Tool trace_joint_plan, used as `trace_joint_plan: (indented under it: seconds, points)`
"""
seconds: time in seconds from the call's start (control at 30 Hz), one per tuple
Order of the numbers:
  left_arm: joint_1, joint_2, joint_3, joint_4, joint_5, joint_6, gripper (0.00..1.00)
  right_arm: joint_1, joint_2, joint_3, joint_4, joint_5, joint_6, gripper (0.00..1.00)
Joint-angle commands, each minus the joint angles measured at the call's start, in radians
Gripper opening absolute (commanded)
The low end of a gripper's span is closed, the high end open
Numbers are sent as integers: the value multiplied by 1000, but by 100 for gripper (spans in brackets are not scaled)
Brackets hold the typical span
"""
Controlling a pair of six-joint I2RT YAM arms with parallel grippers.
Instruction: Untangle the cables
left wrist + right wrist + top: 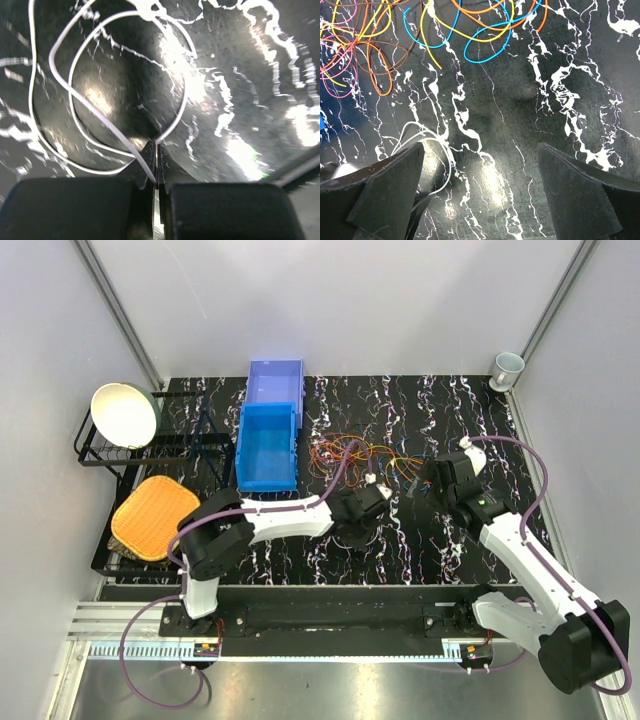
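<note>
Hard to follow single strands of the cables (350, 453) from above: only a small coloured knot just right of the blue bin (267, 445). Cannot trace the white wire (67, 82) to its ends, its loops cut off at the top of the left wrist view. Clamped tight on that white wire with the left gripper (154, 150), right of the bin and nearer than the knot. Spread wide around nothing with the right gripper (480, 165), farther right of the bin, knot beyond its fingertips. Open marbled tabletop (400, 550) nearer than the bin.
</note>
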Motion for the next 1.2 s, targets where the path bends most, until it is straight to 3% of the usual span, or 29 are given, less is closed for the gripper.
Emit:
trace_joint_plan:
  seconds: [0.0,0.17,0.27,0.3,0.37,0.4,0.53,0.87,1.17]
  points:
    - [4,-131,37,5,19,-244,0,-1,-1,34,46,-8,-30,100]
    - [39,-289,38,-55,-122,-416,0,-2,-38,58,46,-34,-38,100]
    - [58,-333,2,-37,-134,-468,1,-1,-53,52,41,-43,-38,100]
    - [58,-332,-2,-20,-118,-450,19,-1,-57,49,40,-43,-36,100]
    - [53,-291,19,-3,-35,-326,31,-1,-60,40,37,-43,-32,100]
    - [49,-271,28,-17,-26,-286,53,-1,-61,35,34,-46,-32,100]
    - [20,-194,79,-156,-113,-157,74,-1,-61,28,29,-63,-28,100]
    - [-3,-234,-15,-187,-305,-16,83,-1,-34,25,38,-80,-18,100]
    - [-3,-177,-57,-143,-334,-140,77,1,-17,14,54,-89,-16,100]
